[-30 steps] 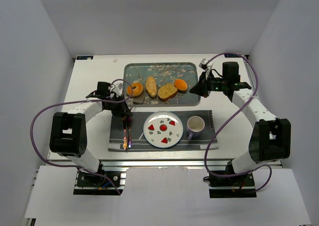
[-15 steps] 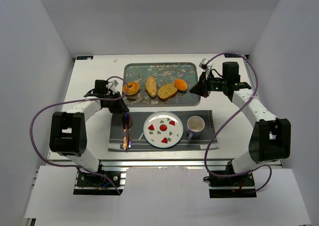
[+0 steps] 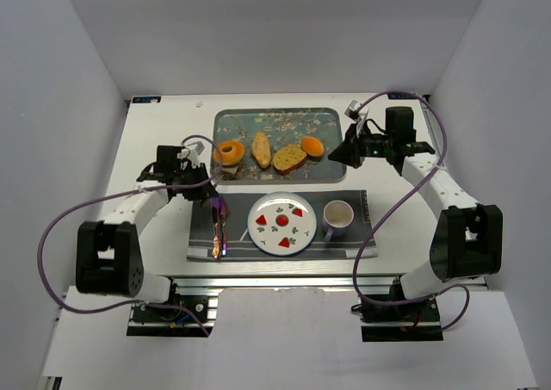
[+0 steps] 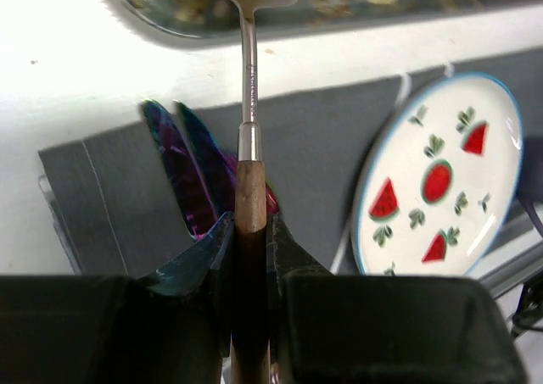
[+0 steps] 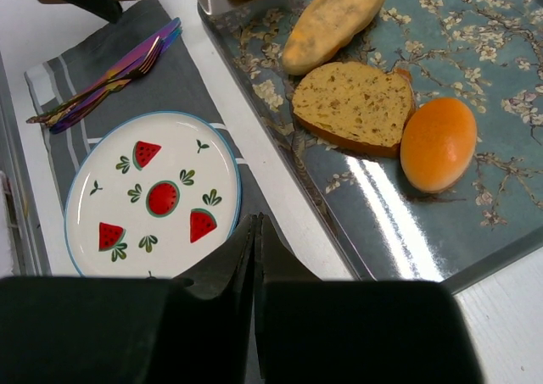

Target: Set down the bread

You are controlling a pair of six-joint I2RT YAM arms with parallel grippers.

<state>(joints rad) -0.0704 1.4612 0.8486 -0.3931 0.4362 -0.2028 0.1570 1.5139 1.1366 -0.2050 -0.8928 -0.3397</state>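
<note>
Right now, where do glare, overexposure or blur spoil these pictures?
Left wrist view: the bare table is washed out to white, and the spatula head at the top edge is blurred. Right wrist view: a bright glare streak crosses the tray beside the orange bun; the food is sharp. Top view: even light, only soft shadows.

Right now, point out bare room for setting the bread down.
The plate is bare, between cutlery and mug. The tray's right end, past the bun, is free too. Its left half is crowded: bread, loaf, slice.
</note>
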